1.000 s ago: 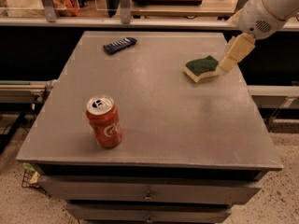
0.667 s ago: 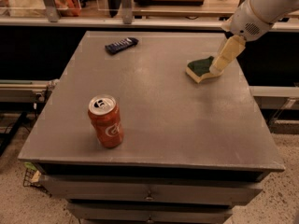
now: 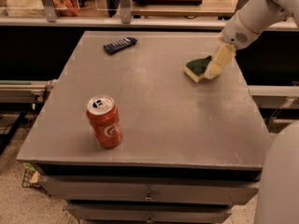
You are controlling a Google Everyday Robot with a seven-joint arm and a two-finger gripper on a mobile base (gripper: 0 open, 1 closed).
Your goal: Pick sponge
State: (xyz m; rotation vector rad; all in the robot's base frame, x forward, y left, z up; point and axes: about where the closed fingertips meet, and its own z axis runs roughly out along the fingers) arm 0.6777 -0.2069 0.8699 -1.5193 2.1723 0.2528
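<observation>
Sponge point(image 3: 198, 67) lies near the table's point(image 3: 163, 120) right edge, gripper point(image 3: 211, 73) seemingly touching it, its grip impossible to tell.

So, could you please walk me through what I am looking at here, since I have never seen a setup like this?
Gladly. The white limb entering from the upper right is the robot's right arm. The pale part at its tip is the end effector, the piece that grasps. There is just one camera view, looking down on a grey table from its near side; where that camera is mounted is not known. On the table are an upright orange soda can near the front left, a small dark flat object at the far left, and a sponge, green on top and yellow beneath, at the far right. The end effector is down at the sponge's right end, touching or nearly touching it. The sponge lies on the table, so nothing has been lifted yet.
</observation>
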